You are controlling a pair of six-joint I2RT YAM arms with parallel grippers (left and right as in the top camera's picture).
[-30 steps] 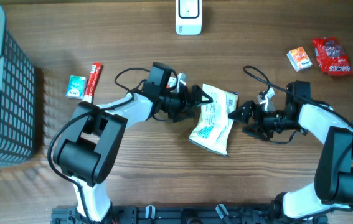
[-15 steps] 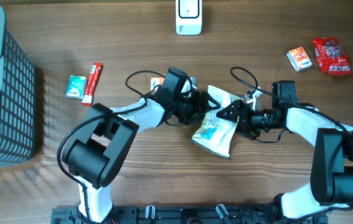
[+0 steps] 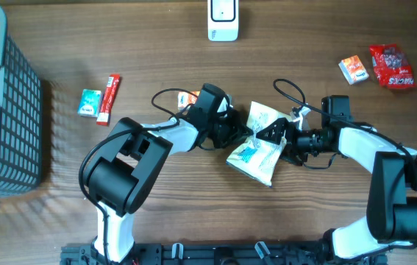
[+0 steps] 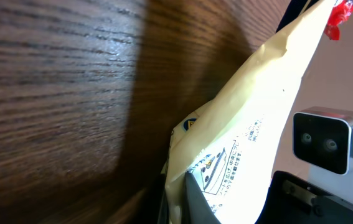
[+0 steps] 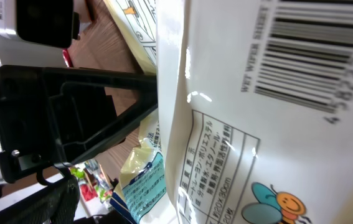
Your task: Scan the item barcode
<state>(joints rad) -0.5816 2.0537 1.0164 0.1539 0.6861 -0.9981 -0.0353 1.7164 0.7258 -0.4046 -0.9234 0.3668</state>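
The item is a white wet-wipe pack (image 3: pixel 256 153) with blue print, lying crumpled mid-table between the two arms. My left gripper (image 3: pixel 242 134) is shut on the pack's left edge; in the left wrist view the pack (image 4: pixel 251 124) rises from between the dark fingers (image 4: pixel 198 200). My right gripper (image 3: pixel 277 140) stands open against the pack's right side. The pack's barcode (image 5: pixel 316 53) fills the upper right of the right wrist view. A white scanner (image 3: pixel 223 20) stands at the table's far edge.
A grey mesh basket (image 3: pixel 2 110) takes up the left side. A green packet (image 3: pixel 89 102) and a red stick (image 3: pixel 109 96) lie beside it. An orange box (image 3: pixel 354 69) and a red packet (image 3: pixel 391 66) lie at the far right. Cables loop over both wrists.
My left gripper slid right and shut on the pack's left edge. My right gripper moved left up to the pack, staying open. The pack shifted slightly and crumpled.
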